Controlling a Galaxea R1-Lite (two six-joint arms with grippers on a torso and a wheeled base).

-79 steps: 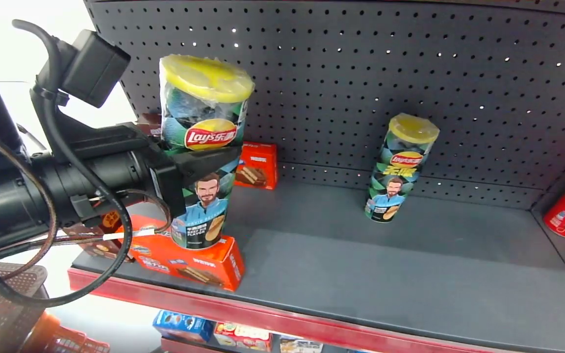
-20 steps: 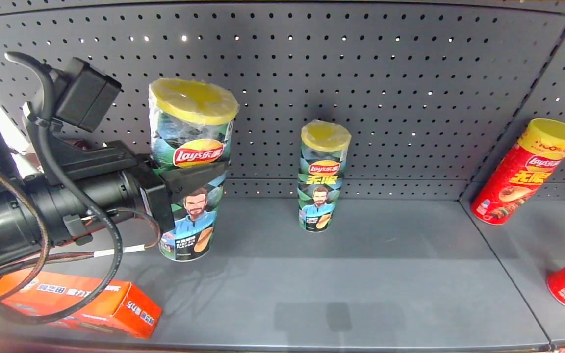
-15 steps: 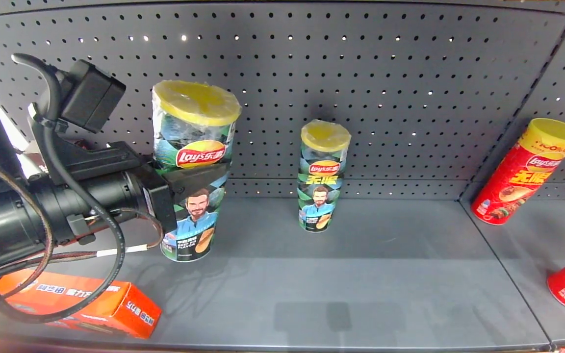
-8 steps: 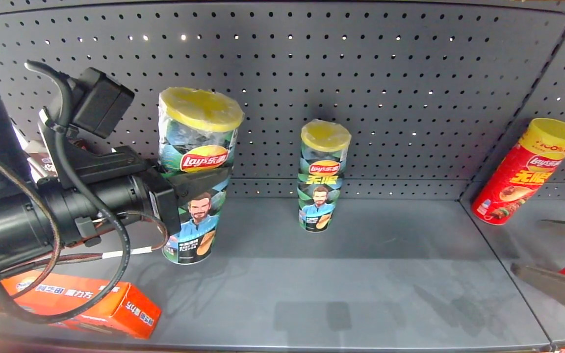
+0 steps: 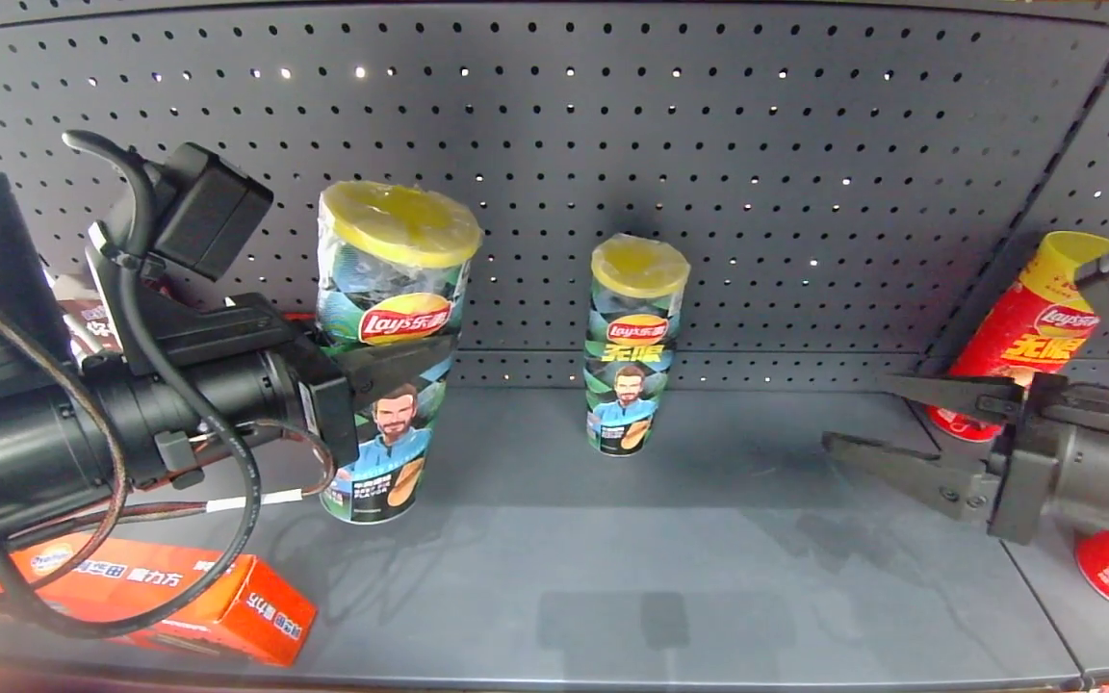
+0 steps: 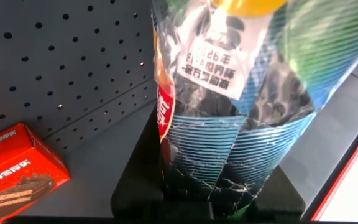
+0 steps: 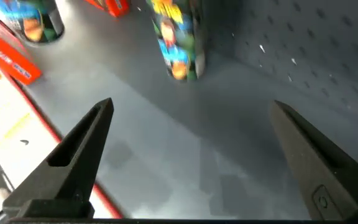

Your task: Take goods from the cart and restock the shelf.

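Seemingly for upright placement, the left gripper [image 5: 391, 361] clamps the chip can [image 5: 393, 279] mid-body over the shelf [image 5: 670, 577]; the right gripper [image 5: 858, 412] hangs open.

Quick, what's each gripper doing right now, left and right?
Left gripper: shut on the green chip can.
Right gripper: open, holding nothing, above the shelf.

Before me, a dark grey pegboard wall [image 5: 805, 144] backs the grey shelf [image 5: 709, 597]. Pinpoints of light [image 5: 362, 73] shine through its holes.
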